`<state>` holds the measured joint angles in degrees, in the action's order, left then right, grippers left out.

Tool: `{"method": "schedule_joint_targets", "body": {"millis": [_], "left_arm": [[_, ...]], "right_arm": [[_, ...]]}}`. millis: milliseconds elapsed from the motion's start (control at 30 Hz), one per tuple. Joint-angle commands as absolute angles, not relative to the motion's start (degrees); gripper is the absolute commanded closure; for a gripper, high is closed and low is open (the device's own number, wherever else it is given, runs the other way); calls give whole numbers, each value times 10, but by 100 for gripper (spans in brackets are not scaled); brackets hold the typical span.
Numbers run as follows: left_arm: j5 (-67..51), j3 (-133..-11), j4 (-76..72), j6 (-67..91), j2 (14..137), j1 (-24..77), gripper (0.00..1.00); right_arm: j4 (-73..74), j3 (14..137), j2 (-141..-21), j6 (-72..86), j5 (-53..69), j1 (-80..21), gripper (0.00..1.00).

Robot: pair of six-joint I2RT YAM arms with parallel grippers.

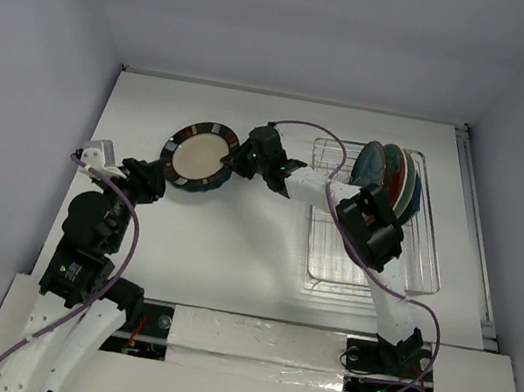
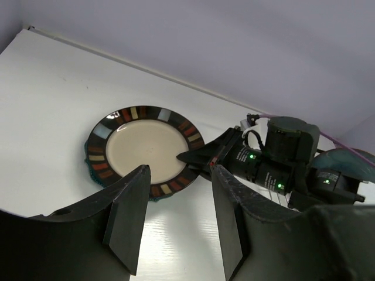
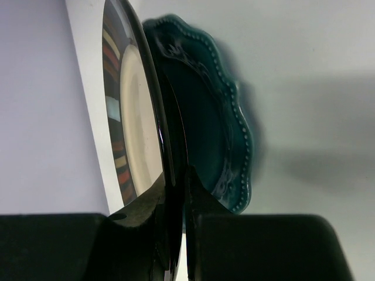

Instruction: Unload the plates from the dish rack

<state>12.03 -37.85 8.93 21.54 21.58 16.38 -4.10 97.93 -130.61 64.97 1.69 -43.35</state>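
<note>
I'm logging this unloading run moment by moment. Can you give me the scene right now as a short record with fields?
right gripper: shut on the rim of the banded-rim plate, which has a cream centre
under that plate: scalloped teal plate, outside the rack
left gripper: open, empty, beside the banded-rim plate
dish rack: upright plates stand at its far end

Top plate (image 1: 200, 155): in right gripper (image 1: 234, 162), on bottom plate (image 3: 217, 117).
Bottom plate: on table (image 1: 251, 255), just ahead of left gripper (image 2: 179, 175).
Rack (image 1: 423, 275): to the right of right gripper.
</note>
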Motion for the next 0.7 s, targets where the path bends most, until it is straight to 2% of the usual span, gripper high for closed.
{"method": "schedule_joint_targets", "body": {"millis": [0, 100, 167, 200, 233, 333, 367, 433, 467, 667], "left_arm": [[119, -374, 70, 216, 214, 160, 57], [119, -374, 70, 216, 214, 160, 57], [119, -374, 70, 216, 213, 160, 57], [119, -374, 70, 217, 213, 160, 57], [119, -374, 71, 216, 213, 160, 57], [119, -374, 70, 217, 212, 160, 57], [119, -374, 70, 216, 211, 160, 57], [119, -374, 70, 217, 210, 160, 57], [119, -374, 70, 216, 211, 160, 57], [119, -374, 70, 216, 207, 160, 57]], "right_arm": [[-161, 1035, -1289, 692, 40, -446, 100], [-160, 1033, -1292, 693, 41, -446, 100], [-160, 1023, -1294, 693, 43, -451, 91], [-160, 1019, -1292, 693, 44, -451, 87], [-160, 1013, -1291, 693, 43, -451, 75], [-142, 998, -1283, 674, 43, -451, 58], [-129, 998, -1282, 664, 43, -451, 49], [-86, 1004, -1275, 624, 39, -451, 41], [-70, 1006, -1272, 608, 34, -451, 34], [49, 1025, -1252, 518, 4, -456, 13]]}}
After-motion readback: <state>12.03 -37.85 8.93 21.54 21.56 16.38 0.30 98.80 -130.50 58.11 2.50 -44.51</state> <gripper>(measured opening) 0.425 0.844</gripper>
